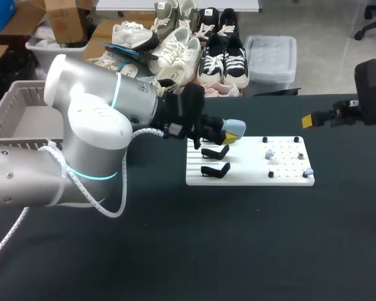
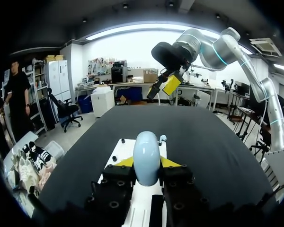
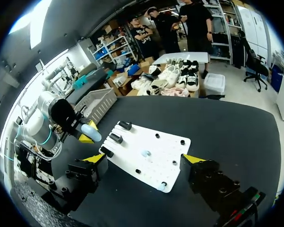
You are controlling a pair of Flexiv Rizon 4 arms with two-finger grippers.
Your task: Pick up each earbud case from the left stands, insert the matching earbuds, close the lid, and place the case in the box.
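1. Currently the left gripper [image 2: 146,164] is clamping the pale blue case [image 2: 146,158] between both yellow tips, with the rounded end poking out ahead of the fingers. The lid looks shut from here.
2. The case is hanging in the air over the left end of the board [image 1: 250,174], just above the black stands [image 1: 215,152] and touching none of them. My guess is that it is being held up clear so the other arm can get at it.
3. The right gripper [image 3: 144,158] is moving with its fingers spread wide and holding nothing. It is off the board's right side, well apart from the case. It is probably moving in towards the held case, and insertion is not yet started.
4. The earbuds [image 1: 269,153] are lying on the board's right half among the black pegs, apart from each other. Nothing is touching them.
5. The box [image 1: 15,100], a pale slatted basket, is sitting at the table's left edge behind the left arm. It is far from the case, which likely goes there last, once shut.
6. The table [image 1: 238,244] is showing a dark matte top, and the white board is lying flat on it near the middle. A white cable is looping off the left arm, low over the table, and could be a snag risk.
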